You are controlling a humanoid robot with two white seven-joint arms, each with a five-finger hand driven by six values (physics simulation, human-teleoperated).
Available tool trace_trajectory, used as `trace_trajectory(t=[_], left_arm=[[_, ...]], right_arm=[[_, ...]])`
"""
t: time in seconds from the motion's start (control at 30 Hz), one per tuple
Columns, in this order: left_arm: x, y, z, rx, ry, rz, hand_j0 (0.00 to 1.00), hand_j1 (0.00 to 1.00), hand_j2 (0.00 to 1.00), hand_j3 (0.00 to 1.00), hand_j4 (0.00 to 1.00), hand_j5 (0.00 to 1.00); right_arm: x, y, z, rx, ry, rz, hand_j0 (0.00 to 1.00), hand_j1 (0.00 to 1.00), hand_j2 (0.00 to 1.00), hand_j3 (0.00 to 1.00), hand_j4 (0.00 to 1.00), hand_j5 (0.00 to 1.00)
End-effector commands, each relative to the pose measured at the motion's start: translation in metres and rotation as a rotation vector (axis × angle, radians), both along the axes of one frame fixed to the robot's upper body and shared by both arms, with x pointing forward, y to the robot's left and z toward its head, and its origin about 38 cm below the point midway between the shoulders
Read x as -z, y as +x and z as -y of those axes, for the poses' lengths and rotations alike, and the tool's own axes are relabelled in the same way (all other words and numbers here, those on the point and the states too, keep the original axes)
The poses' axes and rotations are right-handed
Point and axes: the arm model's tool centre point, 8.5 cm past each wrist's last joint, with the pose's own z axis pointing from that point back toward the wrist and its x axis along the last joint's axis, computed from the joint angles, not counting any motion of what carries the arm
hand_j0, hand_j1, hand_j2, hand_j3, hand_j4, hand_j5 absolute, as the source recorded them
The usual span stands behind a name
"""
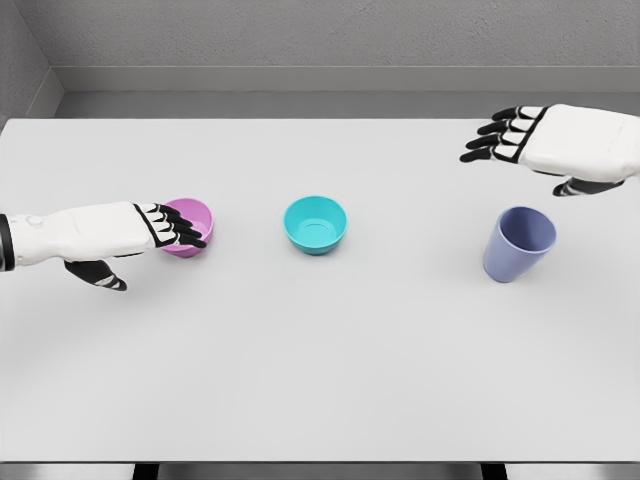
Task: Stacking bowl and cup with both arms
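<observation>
On the white bench (320, 380) sit three things in a row: a pink bowl (192, 222) on the left, a teal bowl (316, 223) in the middle, and a purple-blue cup (519, 243) on the right. They stand well apart from each other.

The left hand (150, 228) reaches over the near rim of the pink bowl. Its fingers (180, 230) are stretched out flat and hold nothing yet. The right hand (545, 143) floats above and behind the cup, fingers loose and spread, holding nothing.

The bowls and cup look like hard, smooth plastic, so they are probably light and stiff, and may slip. The bowl is best pinched at its rim, thumb on one side. The cup is tall and could tip over, so it is best held around its side.
</observation>
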Motion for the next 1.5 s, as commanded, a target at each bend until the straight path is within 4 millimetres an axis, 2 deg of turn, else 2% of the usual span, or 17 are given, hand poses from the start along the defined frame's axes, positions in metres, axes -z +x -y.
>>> trace_trajectory(t=[0.0, 0.07, 0.17, 0.2, 0.27, 0.3, 0.33, 0.37, 0.43, 0.5, 0.63, 0.73, 0.97, 1.07, 1.17, 1.27, 1.47], left_arm=[[0.000, 0.000, -0.001, -0.005, -0.004, -0.003, 1.00, 1.00, 1.00, 1.00, 1.00, 1.00], [-0.001, 0.003, -0.002, -0.011, -0.002, -0.001, 1.00, 1.00, 1.00, 1.00, 1.00, 1.00], [-0.009, 0.023, -0.019, -0.070, 0.026, 0.016, 1.00, 1.00, 1.00, 1.00, 1.00, 1.00], [-0.009, 0.026, -0.017, -0.073, 0.028, 0.011, 1.00, 1.00, 1.00, 1.00, 1.00, 1.00], [-0.003, 0.034, -0.014, -0.083, 0.026, 0.004, 1.00, 1.00, 1.00, 1.00, 1.00, 1.00], [-0.003, 0.039, -0.013, -0.089, 0.018, 0.007, 1.00, 1.00, 1.00, 1.00, 1.00, 1.00], [0.001, 0.044, -0.009, -0.091, 0.030, 0.015, 1.00, 1.00, 1.00, 1.00, 1.00, 1.00], [0.006, 0.047, 0.002, -0.074, 0.045, 0.026, 1.00, 1.00, 1.00, 1.00, 1.00, 1.00], [0.010, 0.048, 0.009, -0.058, 0.055, 0.025, 1.00, 1.00, 1.00, 1.00, 1.00, 1.00], [0.013, 0.049, 0.014, -0.045, 0.062, 0.020, 1.00, 1.00, 1.00, 1.00, 1.00, 1.00], [0.011, 0.051, 0.019, -0.039, 0.060, 0.028, 1.00, 1.00, 1.00, 1.00, 1.00, 1.00], [0.010, 0.053, 0.022, -0.035, 0.063, 0.035, 1.00, 1.00, 1.00, 1.00, 1.00, 1.00], [0.016, 0.059, 0.017, -0.063, 0.061, 0.019, 1.00, 1.00, 1.00, 1.00, 1.00, 1.00], [0.021, 0.065, 0.027, -0.058, 0.061, 0.026, 1.00, 1.00, 1.00, 1.00, 1.00, 1.00], [0.022, 0.065, 0.028, -0.058, 0.061, 0.024, 1.00, 1.00, 1.00, 1.00, 1.00, 1.00], [0.022, 0.065, 0.027, -0.059, 0.063, 0.023, 1.00, 1.00, 1.00, 1.00, 1.00, 1.00], [0.022, 0.066, 0.026, -0.059, 0.083, 0.020, 1.00, 1.00, 1.00, 1.00, 1.00, 1.00]], right_arm=[[0.000, 0.000, -0.001, 0.000, 0.004, -0.002, 1.00, 1.00, 1.00, 1.00, 1.00, 1.00], [0.000, 0.000, 0.000, 0.001, 0.004, -0.003, 1.00, 1.00, 1.00, 1.00, 1.00, 1.00], [-0.005, 0.001, 0.002, 0.007, 0.005, 0.010, 1.00, 1.00, 1.00, 1.00, 1.00, 1.00], [-0.006, 0.002, 0.004, 0.012, 0.005, 0.010, 1.00, 1.00, 1.00, 1.00, 1.00, 1.00], [-0.008, 0.006, 0.019, 0.059, 0.009, 0.004, 1.00, 1.00, 1.00, 1.00, 1.00, 1.00], [-0.024, 0.006, 0.041, 0.117, -0.003, 0.037, 1.00, 1.00, 1.00, 1.00, 1.00, 1.00], [-0.029, 0.002, 0.059, 0.158, -0.031, 0.033, 1.00, 1.00, 1.00, 1.00, 1.00, 1.00], [-0.029, 0.000, 0.059, 0.158, -0.050, 0.038, 1.00, 1.00, 1.00, 1.00, 1.00, 1.00], [-0.027, 0.000, 0.054, 0.142, -0.038, 0.033, 1.00, 1.00, 1.00, 1.00, 1.00, 1.00], [-0.013, 0.000, 0.052, 0.134, -0.058, -0.010, 1.00, 1.00, 1.00, 1.00, 1.00, 1.00], [0.004, -0.001, 0.048, 0.122, -0.073, -0.057, 1.00, 1.00, 1.00, 1.00, 1.00, 1.00], [0.028, -0.004, 0.041, 0.098, -0.091, -0.122, 1.00, 1.00, 1.00, 1.00, 1.00, 1.00], [0.030, -0.004, 0.041, 0.097, -0.093, -0.126, 1.00, 1.00, 1.00, 1.00, 1.00, 1.00], [0.041, -0.006, 0.038, 0.087, -0.102, -0.155, 1.00, 1.00, 1.00, 1.00, 1.00, 1.00], [0.040, -0.007, 0.037, 0.085, -0.104, -0.154, 1.00, 1.00, 1.00, 1.00, 1.00, 1.00], [0.039, -0.011, 0.025, 0.045, -0.100, -0.147, 1.00, 1.00, 1.00, 1.00, 1.00, 1.00], [0.040, -0.011, 0.023, 0.040, -0.095, -0.146, 1.00, 1.00, 1.00, 1.00, 1.00, 1.00]])
